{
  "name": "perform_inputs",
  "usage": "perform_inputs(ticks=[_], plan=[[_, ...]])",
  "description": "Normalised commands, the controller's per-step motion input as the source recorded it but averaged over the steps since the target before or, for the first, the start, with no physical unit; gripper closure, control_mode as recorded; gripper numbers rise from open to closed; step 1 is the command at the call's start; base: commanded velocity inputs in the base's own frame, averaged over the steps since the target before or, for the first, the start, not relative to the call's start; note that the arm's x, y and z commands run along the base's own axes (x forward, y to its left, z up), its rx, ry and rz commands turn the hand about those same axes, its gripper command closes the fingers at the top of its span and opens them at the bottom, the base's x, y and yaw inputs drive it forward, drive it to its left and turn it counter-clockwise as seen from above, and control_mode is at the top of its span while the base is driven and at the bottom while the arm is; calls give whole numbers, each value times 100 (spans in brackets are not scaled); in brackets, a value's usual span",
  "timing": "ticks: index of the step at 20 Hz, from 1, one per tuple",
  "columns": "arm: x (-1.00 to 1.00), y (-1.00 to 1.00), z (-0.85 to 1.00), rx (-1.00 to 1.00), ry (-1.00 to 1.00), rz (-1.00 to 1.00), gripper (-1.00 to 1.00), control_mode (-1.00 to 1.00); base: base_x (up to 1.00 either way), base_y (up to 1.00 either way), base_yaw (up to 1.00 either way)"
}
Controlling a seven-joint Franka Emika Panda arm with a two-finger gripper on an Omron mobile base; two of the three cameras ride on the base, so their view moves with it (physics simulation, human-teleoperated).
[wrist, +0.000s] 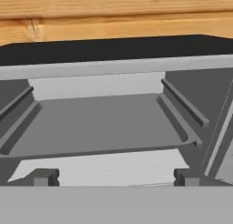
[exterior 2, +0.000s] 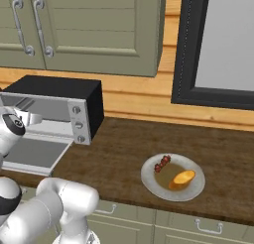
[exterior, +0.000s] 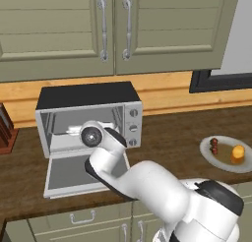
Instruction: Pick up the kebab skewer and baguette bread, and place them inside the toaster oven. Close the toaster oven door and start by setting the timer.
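Toaster oven [exterior: 88, 119] stands on the dark wooden worktop [exterior: 177, 133] against the wood-panelled wall, below the green cabinets [exterior: 59, 29]. Black top, silver body, three round knobs [exterior: 133, 120] on the right panel. Toaster oven door [exterior: 74, 173] is dropped fully open, lying flat toward the worktop's front edge.

Arm reaches from the base toward the oven mouth; the wrist sits right in front of the open cavity, above the lowered door. In the hand view the gripper [wrist: 113, 177] points straight into the oven: two dark fingertips [wrist: 43, 176] stand wide apart at the bottom, fully spread, nothing between them. Inside, a grey tray [wrist: 100, 123] and side rails are plain to see.

Plate [exterior 2: 149, 181], grey and round, rests on the worktop well to the right of the oven. On it: kebab skewer [exterior 2: 162, 163], dark red chunks, toward the back left of the plate; baguette bread [exterior 2: 182, 178], golden-orange, just beside it toward the front right. Whether the two touch, cannot tell.

Dark-framed window [exterior 2: 218, 44] sits on the wall above the plate. A reddish-brown object [exterior: 6, 130] shows at the far left edge of the left base view; cannot make out what it is.
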Motion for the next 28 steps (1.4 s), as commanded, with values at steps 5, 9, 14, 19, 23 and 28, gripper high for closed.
perform_inputs(ticks=[5, 9, 14, 19, 23, 28], plan=[[8, 17, -32, -3, 2, 0, -100, -100, 0, 0, 0], [10, 7, 0, -6, 0, 0, -100, -100, 0, 0, 0], [13, 34, 0, -10, 3, 2, -100, -100, 0, 0, 0], [32, 14, 0, 1, 5, 3, -100, -100, 0, 0, 0], [38, 0, 0, 2, 0, 0, -100, -100, 0, 0, 0], [23, 2, -23, 0, 0, 0, -100, -100, 0, 0, 0]])
